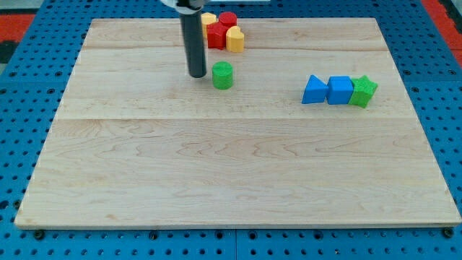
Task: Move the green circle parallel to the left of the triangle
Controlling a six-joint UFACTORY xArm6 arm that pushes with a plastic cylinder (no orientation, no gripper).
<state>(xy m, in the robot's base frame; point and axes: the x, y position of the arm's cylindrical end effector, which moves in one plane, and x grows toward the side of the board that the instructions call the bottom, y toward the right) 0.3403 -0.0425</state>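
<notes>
The green circle (223, 75), a short cylinder, stands on the wooden board (231, 166) at the upper middle. My tip (197, 74) is just to the view's left of it, a small gap apart. The blue triangle (313, 90) sits at the view's right, touching a blue cube (340, 90), which touches a green star-shaped block (364, 91). The green circle is well to the left of the triangle and a little higher in the view.
A cluster at the view's top holds a red cylinder (228, 19), a red block (216, 35), a yellow block (235, 39) and another yellow block (208, 19), partly hidden by the rod. A blue pegboard (22, 108) surrounds the board.
</notes>
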